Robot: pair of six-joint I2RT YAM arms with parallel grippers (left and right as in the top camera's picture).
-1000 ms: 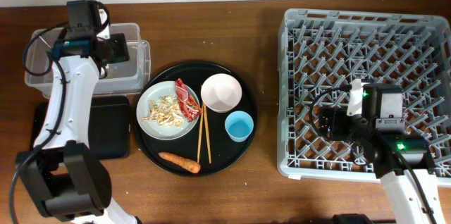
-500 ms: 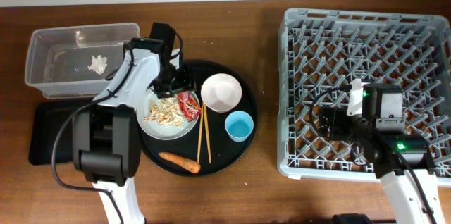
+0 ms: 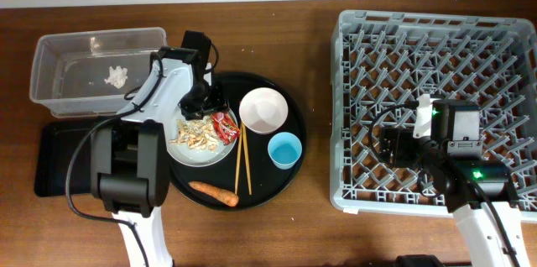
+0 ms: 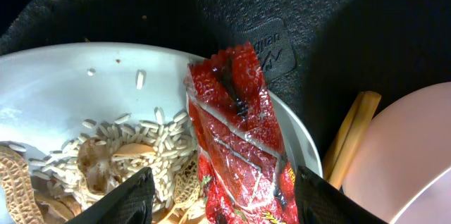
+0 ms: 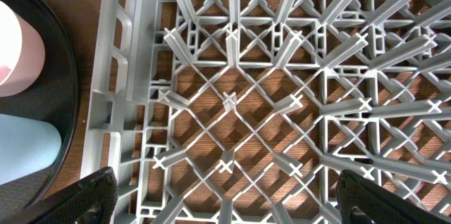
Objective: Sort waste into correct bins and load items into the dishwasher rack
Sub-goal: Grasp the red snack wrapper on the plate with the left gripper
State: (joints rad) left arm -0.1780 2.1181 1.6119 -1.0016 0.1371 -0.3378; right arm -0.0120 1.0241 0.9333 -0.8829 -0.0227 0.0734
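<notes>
My left gripper [image 3: 206, 104] [image 4: 225, 206] is open low over the grey plate [image 3: 179, 114], its fingers on either side of the red wrapper [image 3: 223, 123] [image 4: 239, 136]. Beige food scraps [image 3: 194, 133] [image 4: 120, 157] lie beside the wrapper. The chopsticks [image 3: 242, 159], white bowl [image 3: 263, 109], blue cup [image 3: 284, 149] and carrot [image 3: 214, 192] lie on the round tray. The tissue [image 3: 116, 75] lies in the clear tub [image 3: 50, 49]. My right gripper [image 3: 390, 146] [image 5: 236, 199] is open and empty over the dishwasher rack [image 3: 436, 28].
The round black tray [image 3: 281, 185] holds the dishes at the centre. The flat black tray [image 3: 59, 159] lies in front of the tub at the far left. The rack fills the right side. Bare wood shows between tray and rack.
My left arm has swung from over the clear tub to the plate and settled around the red wrapper. The tissue now lies in the tub. The right arm has not moved.
</notes>
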